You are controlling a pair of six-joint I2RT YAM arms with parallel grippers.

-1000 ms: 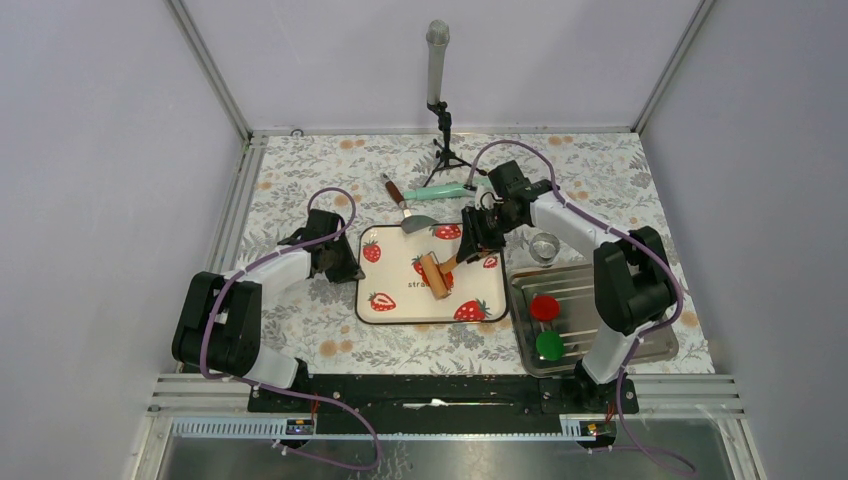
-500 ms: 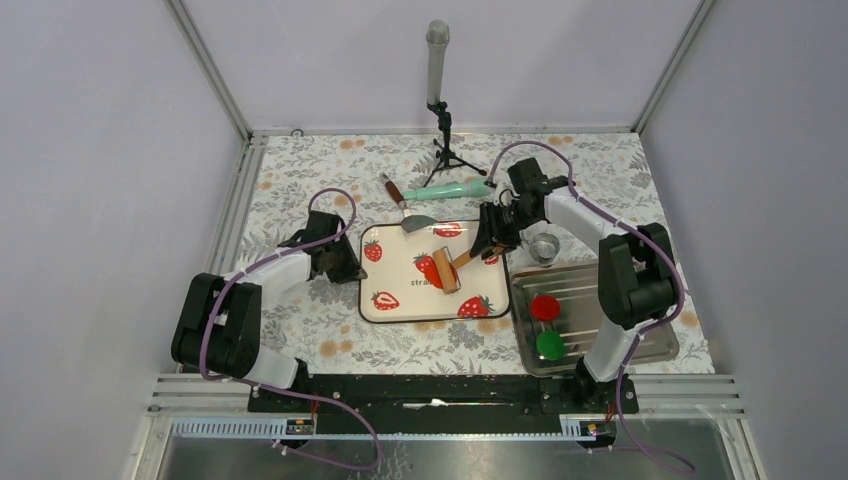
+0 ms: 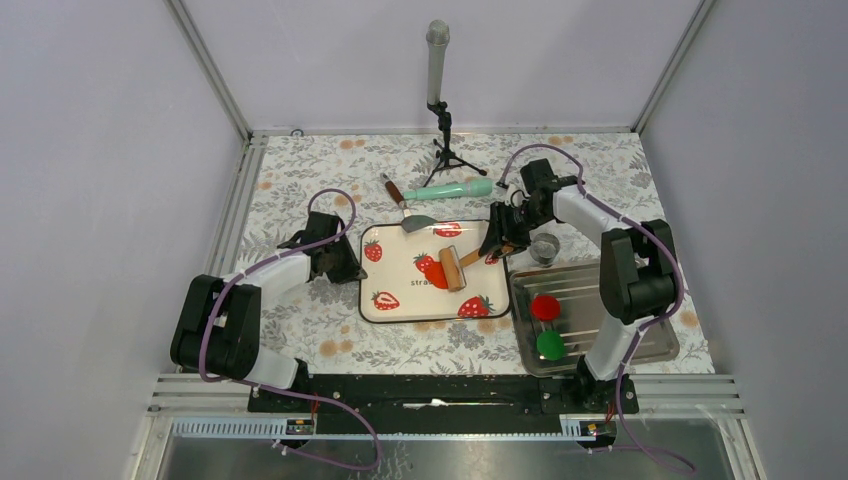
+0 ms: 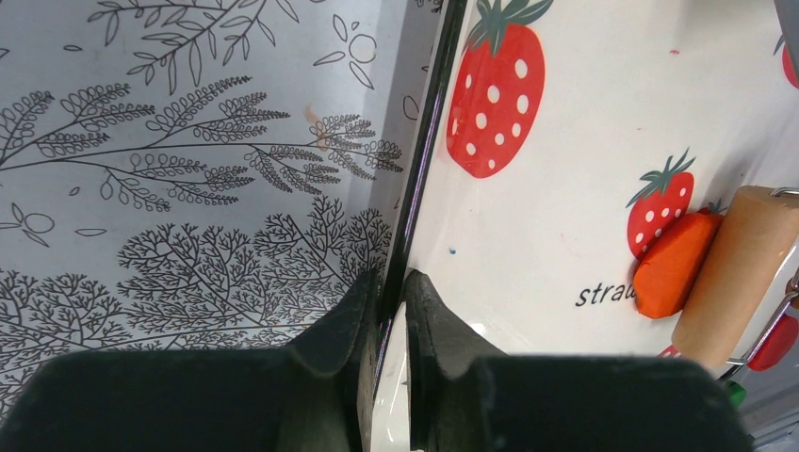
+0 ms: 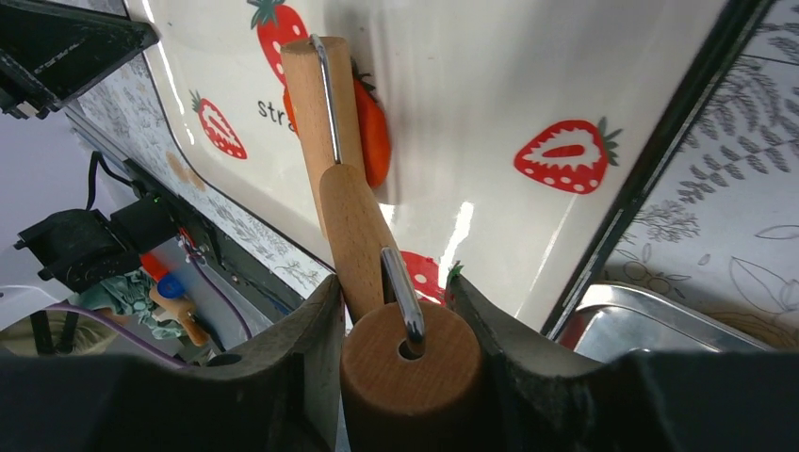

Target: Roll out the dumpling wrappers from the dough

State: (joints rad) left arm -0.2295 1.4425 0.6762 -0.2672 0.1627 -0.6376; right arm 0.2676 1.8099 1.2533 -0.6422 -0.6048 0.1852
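A white rectangular tray printed with red strawberries (image 3: 400,300) lies mid-worktop. On it, just right of its centre, sits the dough (image 3: 436,275), a thick orange-red lump partly flattened. A wooden rolling pin with a wire frame (image 3: 453,268) rests its roller on top of the lump. The pin's wooden handle slants away toward 2 o'clock.

The right jaws grasp that handle, one finger pressed to each side of it in the right wrist view. The left jaws are clenched on the strawberry tray's rim at 9 o'clock, the edge pinched between them.

At 4 o'clock of the worktop sits a shallow stainless steel pan (image 3: 620,335). Inside it lie a red round disc (image 3: 544,307) toward 12 o'clock and a green round disc (image 3: 549,345) toward 6 o'clock, near each other but apart.

A small metal ring cutter (image 3: 545,246) stands on the flowered worktop cloth (image 3: 300,170), just beyond the pan's far left corner. At 12 o'clock of the strawberry tray lie a teal-handled tool (image 3: 450,189) and a brown-handled metal spatula (image 3: 402,205).
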